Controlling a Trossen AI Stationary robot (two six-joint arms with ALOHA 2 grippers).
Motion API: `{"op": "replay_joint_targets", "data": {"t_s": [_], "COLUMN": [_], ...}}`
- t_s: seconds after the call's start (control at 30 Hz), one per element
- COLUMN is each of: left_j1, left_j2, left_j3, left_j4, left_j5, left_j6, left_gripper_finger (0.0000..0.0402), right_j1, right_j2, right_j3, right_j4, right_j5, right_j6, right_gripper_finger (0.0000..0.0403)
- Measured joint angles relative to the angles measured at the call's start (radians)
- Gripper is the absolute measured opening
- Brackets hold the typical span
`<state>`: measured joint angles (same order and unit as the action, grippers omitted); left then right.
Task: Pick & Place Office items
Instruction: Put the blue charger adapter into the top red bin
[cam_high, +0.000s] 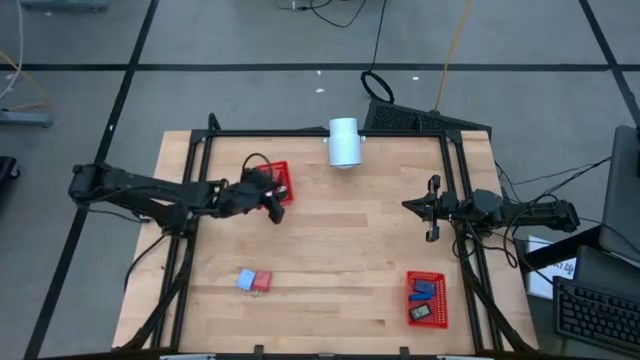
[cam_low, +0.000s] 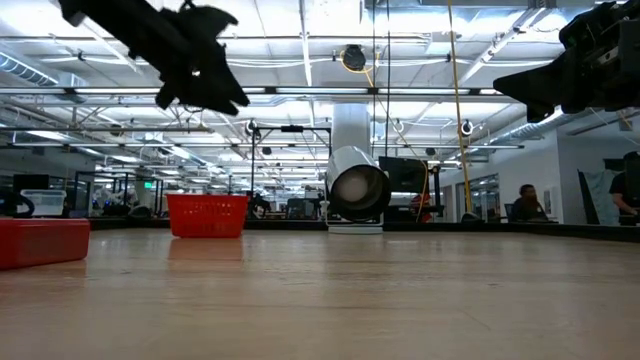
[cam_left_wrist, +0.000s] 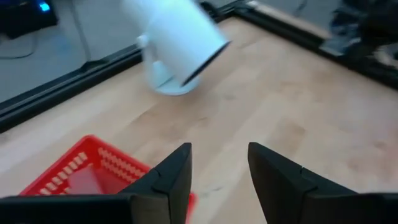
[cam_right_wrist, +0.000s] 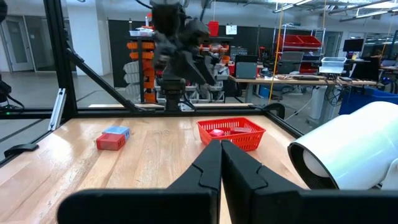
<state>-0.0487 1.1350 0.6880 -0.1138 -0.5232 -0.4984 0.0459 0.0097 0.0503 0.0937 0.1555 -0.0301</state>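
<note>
Over the far-left basket (cam_high: 281, 180) hangs the left gripper (cam_high: 272, 205), raised clear of the table, its fingers (cam_left_wrist: 176, 171) parted by a modest gap with nothing between them — the wrist view shows bare wood and the basket's red rim through that gap. Something red lies inside this basket (cam_right_wrist: 217, 132), seen from across the table. Two items remain loose on the wood near the front left, a light blue piece (cam_high: 245, 279) touching a red piece (cam_high: 262, 281); the near-right basket (cam_high: 425, 299) already holds a blue and a dark item. Judging by this, the step in hand is the move away from the basket toward that loose pair. Done well, it means lifting straight up first so the fingers do not catch the mesh rim, then travelling to the pair with the jaws spread wider than they stand now. Because the two pieces touch, the gripper should come down on the outer sides of just one — otherwise the neighbour may be nudged or dragged along. The white cylinder (cam_high: 344, 142) lies at the far edge, out of the way. The right gripper (cam_high: 432, 207) waits at the right side, fingers pressed together, empty.
</note>
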Motion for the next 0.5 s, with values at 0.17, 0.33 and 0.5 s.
{"op": "replay_joint_targets", "data": {"t_s": [0.17, 0.33, 0.5], "left_j1": [-0.086, -0.174, -0.257], "left_j2": [-0.041, -0.046, -0.046], "left_j3": [0.000, 0.000, 0.000], "left_j4": [-0.001, -0.004, -0.004], "left_j5": [0.000, 0.001, 0.055], "left_j6": [0.007, 0.006, -0.004], "left_gripper_finger": [0.0147, 0.0133, 0.0121], "right_j1": [0.000, 0.000, 0.000], "right_j2": [0.000, 0.000, 0.000], "right_j3": [0.000, 0.000, 0.000], "right_j4": [0.000, 0.000, 0.000], "right_j5": [0.000, 0.000, 0.000], "right_j6": [0.000, 0.000, 0.000], "right_gripper_finger": [0.0000, 0.0000, 0.0000]}}
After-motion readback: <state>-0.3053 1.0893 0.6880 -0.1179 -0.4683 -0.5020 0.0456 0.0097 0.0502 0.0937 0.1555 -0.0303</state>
